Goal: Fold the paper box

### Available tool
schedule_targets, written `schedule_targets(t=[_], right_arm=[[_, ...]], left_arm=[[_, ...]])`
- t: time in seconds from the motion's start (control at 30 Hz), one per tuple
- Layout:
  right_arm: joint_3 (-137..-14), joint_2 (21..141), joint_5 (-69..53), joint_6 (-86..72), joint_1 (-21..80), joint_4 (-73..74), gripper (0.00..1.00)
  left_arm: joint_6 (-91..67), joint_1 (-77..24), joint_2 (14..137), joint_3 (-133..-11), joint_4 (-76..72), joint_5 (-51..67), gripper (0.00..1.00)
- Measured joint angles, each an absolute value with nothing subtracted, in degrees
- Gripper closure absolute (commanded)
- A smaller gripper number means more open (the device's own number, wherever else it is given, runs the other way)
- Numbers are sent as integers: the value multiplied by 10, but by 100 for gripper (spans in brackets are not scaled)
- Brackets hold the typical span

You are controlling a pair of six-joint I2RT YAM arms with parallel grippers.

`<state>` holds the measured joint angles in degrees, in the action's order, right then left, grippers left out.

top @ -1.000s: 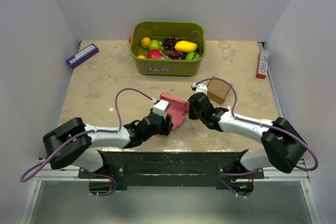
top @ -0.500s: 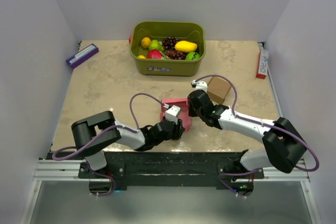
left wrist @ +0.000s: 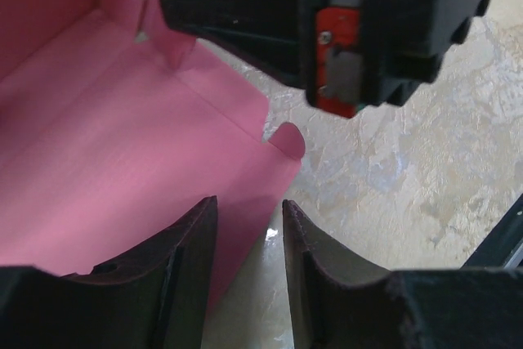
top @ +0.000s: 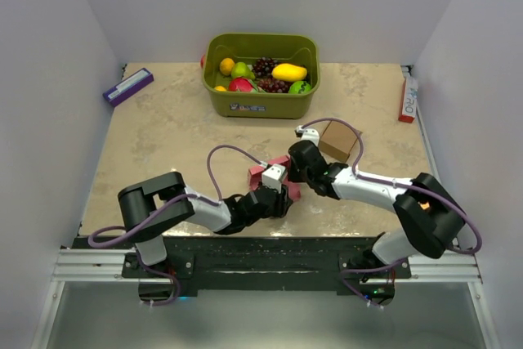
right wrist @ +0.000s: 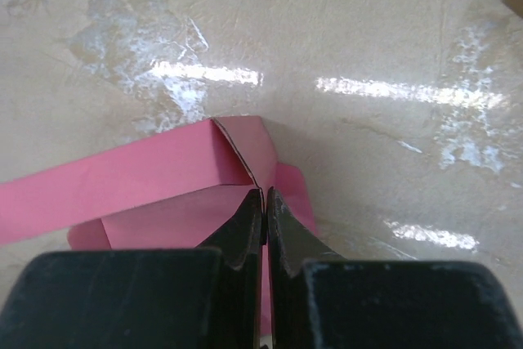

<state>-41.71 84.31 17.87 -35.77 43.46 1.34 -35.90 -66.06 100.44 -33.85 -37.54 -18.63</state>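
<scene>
The paper box (top: 258,174) is lying partly folded near the middle of the table's (top: 155,145) near edge, its pink walls standing up between the two grippers. The left gripper (top: 282,196) is reaching in from the near-left; in its wrist view the fingers (left wrist: 192,259) are standing partly spread, with the card's (left wrist: 106,145) free edge running into the gap between them. The right gripper (top: 296,171) is coming in from the right, its jaws pressed together and its tips (right wrist: 263,194) resting on a folded corner of the card (right wrist: 131,181); whether a sheet is caught between them I cannot tell. A small brown cardboard box (top: 337,141) is sitting just beyond the right gripper. A green bin (top: 260,105) of fruit is standing at the middle of the far edge.
</scene>
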Motion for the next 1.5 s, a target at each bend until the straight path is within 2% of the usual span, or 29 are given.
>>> schedule_targets(t=[0.13,0.23,0.27,0.33,0.37,0.53,0.7,0.83,1.07,1.5], right_arm=[[-417,851,169,-373,435,-4,99],[-417,850,168,-378,435,-3,82],[-417,847,165,-380,435,2,70],[-415,830,155,-384,436,21,60],[-414,816,154,-384,436,35,51],[-416,723,155,-374,430,95,37],[-424,659,155,-351,385,127,36],[-424,663,160,-333,360,131,42],[-381,687,161,-324,359,131,46],[-311,647,129,-312,359,129,47]], left_arm=[[-365,-661,1006,-343,-371,-185,58],[-372,-661,1006,-343,-370,-185,58],[-374,-661,1006,-343,-370,-185,59],[-380,-661,1006,-342,-370,-184,59],[-382,-661,1005,-341,-370,-184,59],[-386,-660,991,-324,-372,-175,60],[-380,-660,968,-283,-401,-147,62],[-369,-660,956,-258,-424,-126,62],[-363,-657,956,-256,-428,-112,63],[-362,-651,956,-256,-429,-98,64]])
